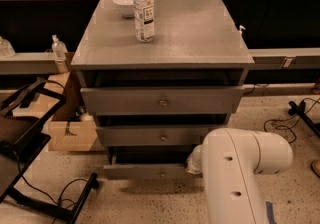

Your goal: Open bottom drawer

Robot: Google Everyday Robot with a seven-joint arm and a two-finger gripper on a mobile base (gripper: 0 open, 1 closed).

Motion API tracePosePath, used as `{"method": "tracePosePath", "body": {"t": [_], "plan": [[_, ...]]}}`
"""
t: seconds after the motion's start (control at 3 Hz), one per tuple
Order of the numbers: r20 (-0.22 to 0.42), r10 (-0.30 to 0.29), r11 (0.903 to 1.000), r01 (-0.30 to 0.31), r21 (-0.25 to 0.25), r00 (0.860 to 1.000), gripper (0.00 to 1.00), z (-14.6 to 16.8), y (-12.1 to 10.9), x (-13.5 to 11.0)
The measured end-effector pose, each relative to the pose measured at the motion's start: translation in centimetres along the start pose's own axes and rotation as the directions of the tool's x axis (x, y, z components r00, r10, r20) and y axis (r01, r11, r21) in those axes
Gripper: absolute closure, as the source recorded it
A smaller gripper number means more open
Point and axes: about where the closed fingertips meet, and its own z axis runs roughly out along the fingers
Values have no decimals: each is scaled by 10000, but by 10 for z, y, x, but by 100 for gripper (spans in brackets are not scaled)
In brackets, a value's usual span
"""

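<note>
The grey cabinet [165, 38] has three drawers, all standing slightly out. The bottom drawer [145, 171] is the lowest and shortest front, with a small brass knob [161, 173] at its centre. A dark gap shows above it. My gripper [193, 164] is at the right end of this drawer front, mostly hidden behind my white arm [240, 168]. The arm fills the lower right of the camera view and covers the drawer's right corner.
A water bottle [144, 10] and a white bowl [123, 3] stand on the cabinet top. A cardboard box [70, 133] and a black folding stand [25, 148] sit to the left. Cables [285, 120] lie on the floor at the right.
</note>
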Motion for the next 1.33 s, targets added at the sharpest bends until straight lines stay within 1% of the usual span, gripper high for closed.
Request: {"method": "tracePosePath", "body": {"t": [0.67, 1.0, 1.33], "plan": [[0, 2, 10000, -2, -1, 10000, 100, 0, 0, 0], [-18, 235, 9996, -235, -144, 9997, 100, -4, 15, -1], [-18, 236, 9996, -236, -144, 9997, 100, -4, 14, -1]]}}
